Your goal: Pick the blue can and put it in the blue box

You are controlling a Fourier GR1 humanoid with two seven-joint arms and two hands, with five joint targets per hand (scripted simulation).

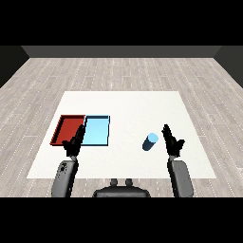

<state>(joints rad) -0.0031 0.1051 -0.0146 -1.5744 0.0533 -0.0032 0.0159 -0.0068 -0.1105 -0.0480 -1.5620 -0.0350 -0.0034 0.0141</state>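
A blue can stands on the white table, right of centre. My right hand is just to the can's right, fingers straight and pointing away from me, a small gap between it and the can. The light blue tray lies left of centre with nothing in it. My left hand hovers at the near edge where the two trays meet, fingers relaxed and holding nothing.
A red tray lies directly left of the light blue tray, touching it. Bare white table stretches between the trays and the can and across the far half.
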